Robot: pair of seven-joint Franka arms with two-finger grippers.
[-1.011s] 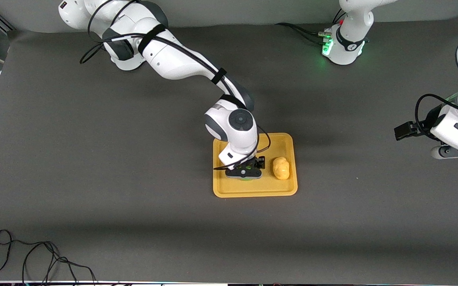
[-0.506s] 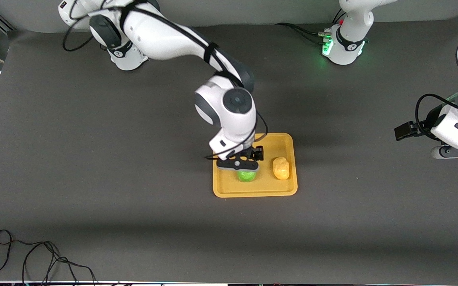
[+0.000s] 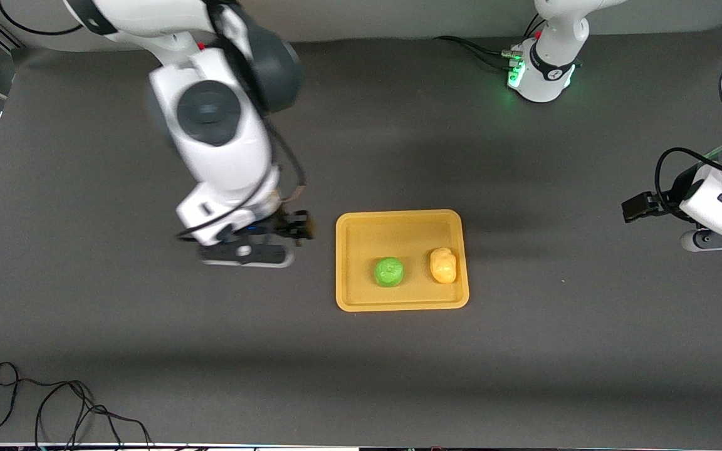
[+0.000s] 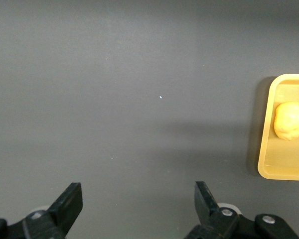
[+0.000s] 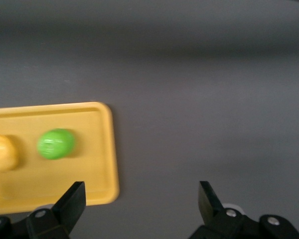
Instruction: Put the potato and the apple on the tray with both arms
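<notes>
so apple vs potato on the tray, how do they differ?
Colour: the apple is bright green, the potato yellow-orange, close to the tray's own colour.
Shape: the apple is round, the potato oblong and lumpy.
Place: the potato lies toward the left arm's end of the tray, the apple nearer its middle.
Both rest on the tray, apart, ungripped.

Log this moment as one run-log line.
apple: on tray, free | potato: on tray beside apple | right claw: open, empty, over bare table | left claw: open, empty, waiting
</notes>
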